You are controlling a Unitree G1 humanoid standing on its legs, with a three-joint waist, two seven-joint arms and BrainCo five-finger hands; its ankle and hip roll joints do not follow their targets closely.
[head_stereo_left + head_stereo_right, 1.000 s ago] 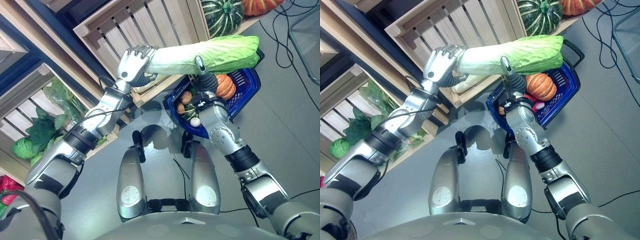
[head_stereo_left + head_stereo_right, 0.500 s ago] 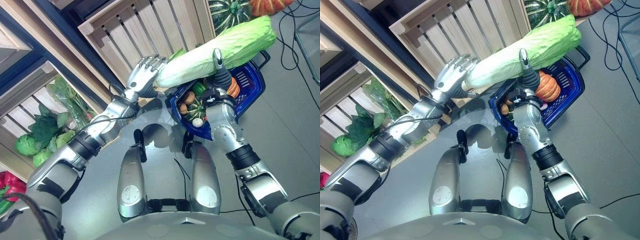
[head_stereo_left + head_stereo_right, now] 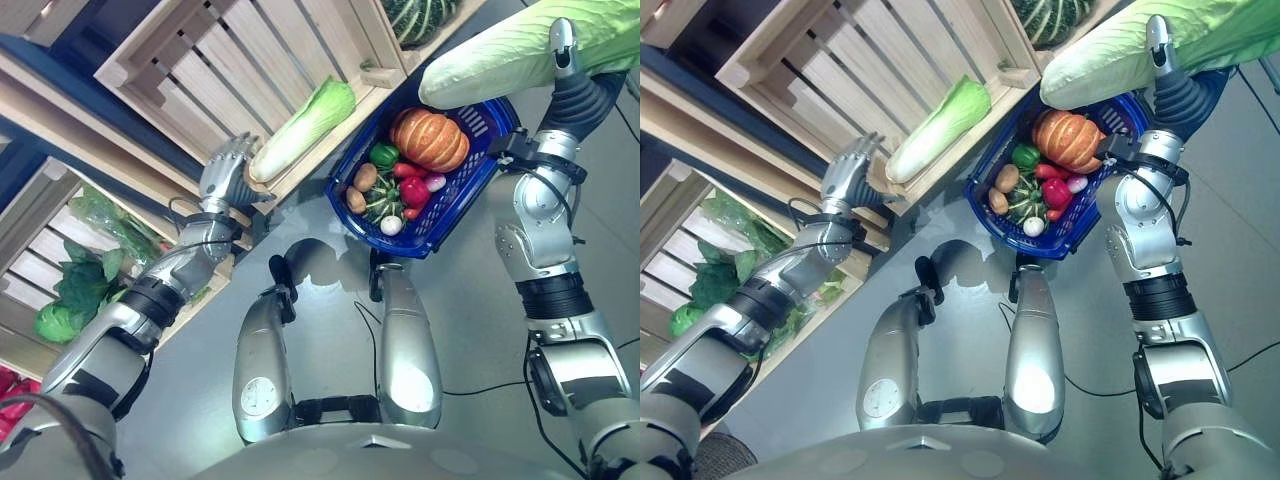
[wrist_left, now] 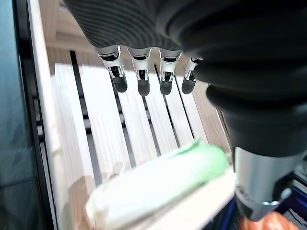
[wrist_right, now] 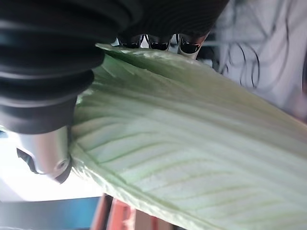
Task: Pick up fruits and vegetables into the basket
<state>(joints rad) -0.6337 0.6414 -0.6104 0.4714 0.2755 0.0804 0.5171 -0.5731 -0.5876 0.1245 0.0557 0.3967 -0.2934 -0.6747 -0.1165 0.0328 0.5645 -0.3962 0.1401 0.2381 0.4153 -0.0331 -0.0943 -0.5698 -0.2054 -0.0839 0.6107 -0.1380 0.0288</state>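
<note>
Above the blue basket, the right hand held a big cabbage with its fingers wrapped around it. The left hand was open beside another cabbage on the wooden shelf.

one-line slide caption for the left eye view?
Right hand holds a cabbage above the blue basket; open left hand by a second cabbage.

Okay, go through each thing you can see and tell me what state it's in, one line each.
Held cabbage: gripped in the right hand, above the basket.
Second cabbage: lying in the wooden crate.
Basket: on the floor, holding vegetables.
Left hand: open by the crate, empty.
</note>
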